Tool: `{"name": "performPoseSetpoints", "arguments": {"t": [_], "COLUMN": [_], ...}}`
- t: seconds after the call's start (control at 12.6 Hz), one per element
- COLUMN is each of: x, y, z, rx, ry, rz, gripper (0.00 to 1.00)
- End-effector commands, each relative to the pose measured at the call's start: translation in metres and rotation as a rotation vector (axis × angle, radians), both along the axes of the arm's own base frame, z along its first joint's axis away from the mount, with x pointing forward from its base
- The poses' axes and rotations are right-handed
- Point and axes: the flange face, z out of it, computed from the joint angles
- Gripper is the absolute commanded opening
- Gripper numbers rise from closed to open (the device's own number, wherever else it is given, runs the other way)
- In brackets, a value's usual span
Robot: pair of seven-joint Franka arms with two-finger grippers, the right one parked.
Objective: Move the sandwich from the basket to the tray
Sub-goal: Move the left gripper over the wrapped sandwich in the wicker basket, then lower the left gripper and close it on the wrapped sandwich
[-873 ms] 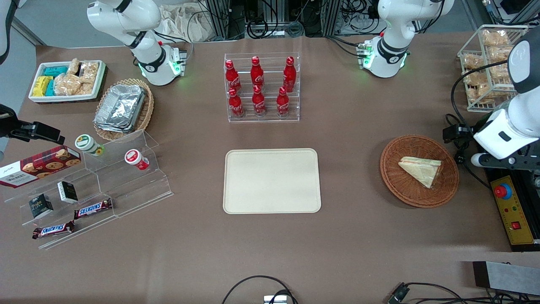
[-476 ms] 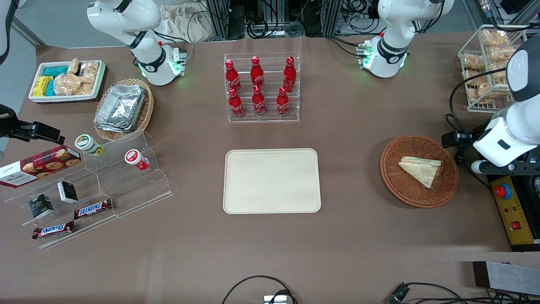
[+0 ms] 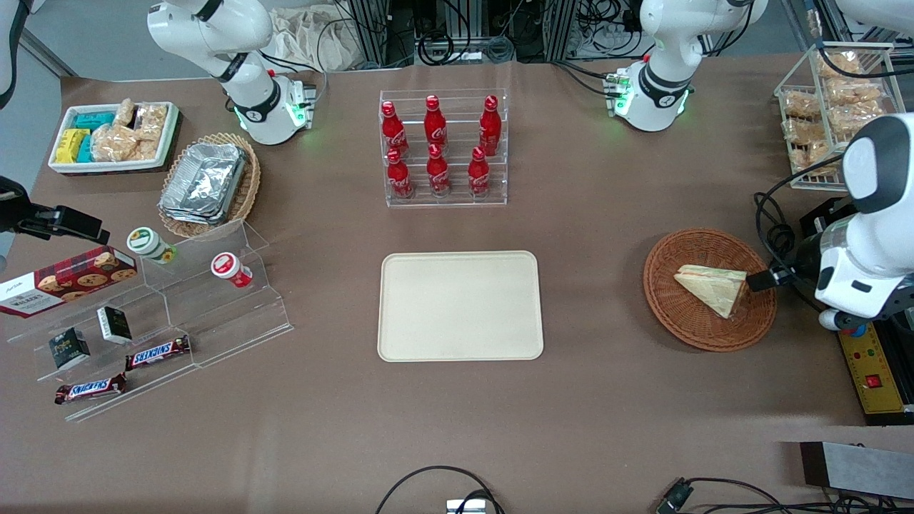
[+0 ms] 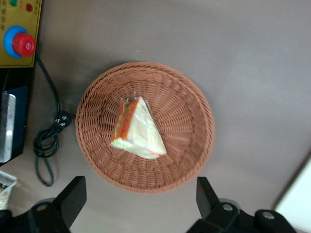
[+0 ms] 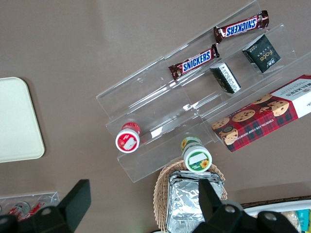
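Sandwich [image 3: 712,288] lies in the round reddish-brown wicker basket [image 3: 671,314], wrapped in clear film, pale bread face up, orange-red and green filling showing along one edge in the left wrist view [image 4: 137,129]. It sits a little off the basket's centre, toward the working arm's side; the basket [image 4: 189,145] stands on the brown table [image 3: 607,214] toward the working arm's end

Cream-beige tray [image 3: 460,305] lies flat at mid-table, well apart from the basket, nothing on it. One corner of it shows in the left wrist view [image 4: 299,204]

Tool [image 4: 141,199] hangs above the table just beside the basket rim, released: its two dark fingers [image 4: 73,196] stand spread wide, wider than the sandwich, gripping nothing. In the front view one dark fingertip [image 3: 760,280] reaches over the basket rim next to the sandwich's broad end; contact with the wrap cannot be judged

Other items:
- clear rack of six red cola bottles [image 3: 437,146], farther from the front camera than the tray
- white wire basket of tan snack bags [image 3: 828,107] near the working arm's end
- yellow control box with red stop button [image 3: 867,357] beside the basket, at the table edge
- tan oval wicker basket with foil containers [image 3: 207,182] toward the parked arm's end
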Motion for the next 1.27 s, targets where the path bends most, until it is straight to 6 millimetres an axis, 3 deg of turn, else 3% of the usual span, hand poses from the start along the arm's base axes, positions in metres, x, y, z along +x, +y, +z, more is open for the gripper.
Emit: {"name": "performPoseSetpoints", "arguments": {"t": [0.0, 0.24, 0.4, 0.63, 0.95, 1.03, 1.19], "x": [-0.031, -0.053, -0.059, -0.065, -0.061, -0.054, -0.042], "y": [0.027, 0.037, 0.037, 0.038, 0.040, 0.040, 0.034], "z": [-0.042, -0.106, -0.134, -0.161, -0.180, -0.182, -0.181], "rx": [0.002, 0.009, 0.009, 0.011, 0.008, 0.011, 0.024], "ry": [-0.031, -0.080, -0.090, -0.055, -0.034, -0.040, -0.054], "rz": [0.083, 0.153, 0.196, 0.212, 0.222, 0.245, 0.340], "gripper": [1.00, 1.00, 1.00, 1.00, 1.00, 0.91, 0.01]}}
